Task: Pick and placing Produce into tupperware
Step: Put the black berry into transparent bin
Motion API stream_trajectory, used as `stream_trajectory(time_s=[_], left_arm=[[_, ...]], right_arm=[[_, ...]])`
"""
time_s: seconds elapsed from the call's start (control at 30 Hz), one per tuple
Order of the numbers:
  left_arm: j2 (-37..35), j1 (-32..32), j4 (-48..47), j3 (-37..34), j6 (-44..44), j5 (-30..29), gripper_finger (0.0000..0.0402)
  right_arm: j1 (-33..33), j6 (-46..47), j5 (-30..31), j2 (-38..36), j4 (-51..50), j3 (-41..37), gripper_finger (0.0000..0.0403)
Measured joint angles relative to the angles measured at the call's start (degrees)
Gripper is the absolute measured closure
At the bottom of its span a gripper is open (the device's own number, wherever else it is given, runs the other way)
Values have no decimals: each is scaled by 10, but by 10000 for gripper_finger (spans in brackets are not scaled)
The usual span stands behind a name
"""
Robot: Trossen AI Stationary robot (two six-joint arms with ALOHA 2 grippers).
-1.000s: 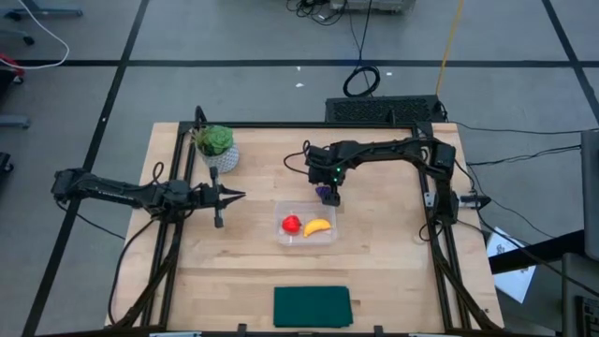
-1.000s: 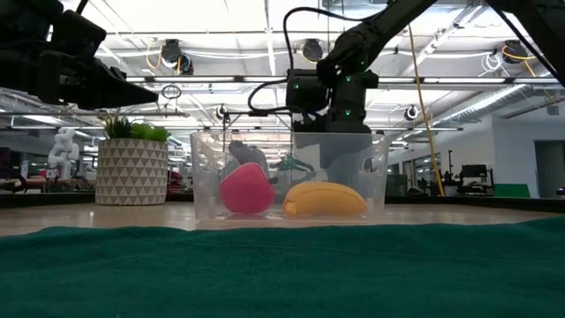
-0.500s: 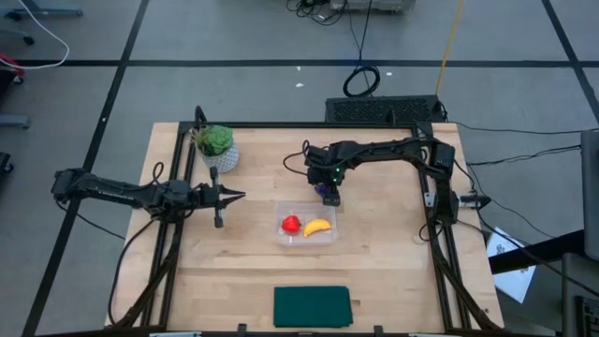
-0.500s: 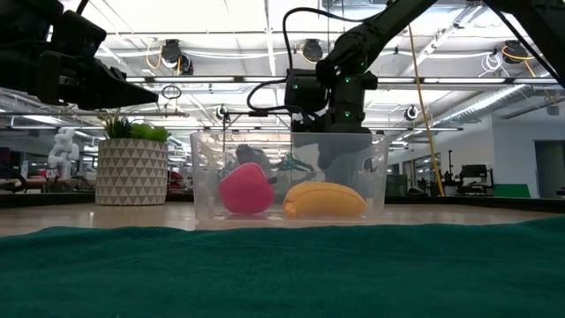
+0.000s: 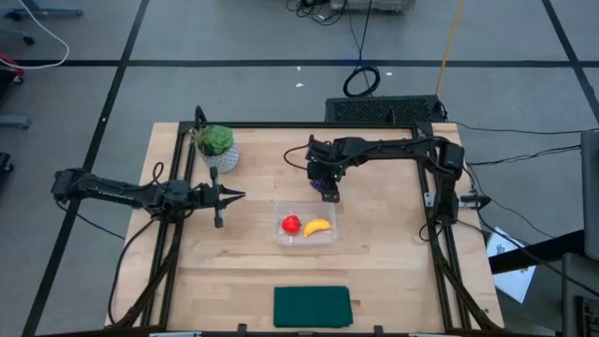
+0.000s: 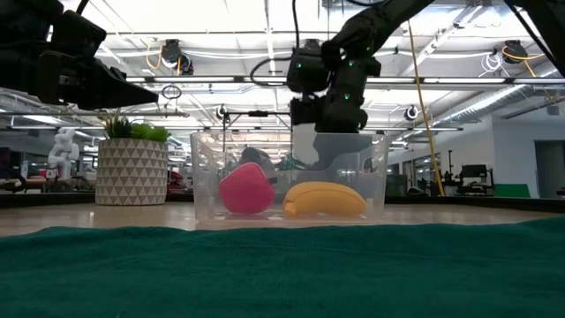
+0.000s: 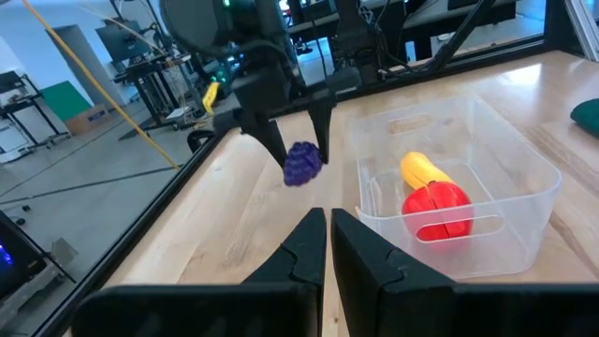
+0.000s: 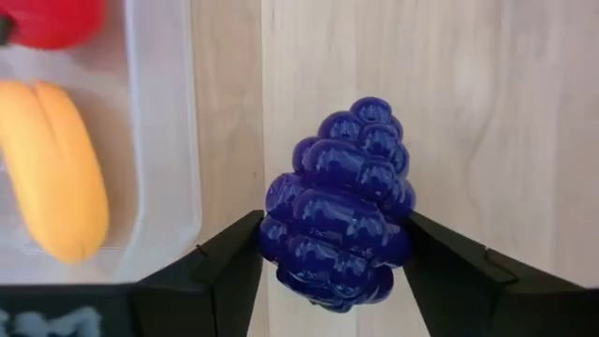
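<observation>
High view, going from the near edge of the desk (image 5: 234,281) outward: a dark green mat (image 5: 313,306) lies at the near edge, then the tupperware (image 5: 308,226) sits mid-desk with the red fruit (image 5: 292,224) and the banana (image 5: 318,227) already inside it, side by side. Just beyond its far wall the right gripper (image 5: 328,192) has its fingers clamped on the grapes (image 8: 339,216), one pad on each flank, and the left wrist view shows the bunch lifted clear of the wood, beside the box and not yet over it. The bunch looks like a light, glossy moulded toy, probably a little springy and fairly slick; its lumps should give the pads some purchase, and a hold across the widest middle, as here, seems the safest, since a pinch near the tapered tip could squirt it out. The box is thin clear plastic and would likely slide if bumped. Off to the left, the left gripper (image 5: 236,197) waits with fingers together, and a potted plant (image 5: 216,145) stands at the far left. No brand, label or writing is legible on any of these things.
</observation>
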Motion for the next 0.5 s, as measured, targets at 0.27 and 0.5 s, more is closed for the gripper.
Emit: stream_trajectory(time_s=[0.27, 0.5], left_arm=[[0, 0, 1, 0, 0, 0, 376], [0, 0, 1, 0, 0, 0, 376]], right_arm=[[0, 13, 0, -31, 2, 0, 197], [0, 13, -12, -32, -4, 0, 191]])
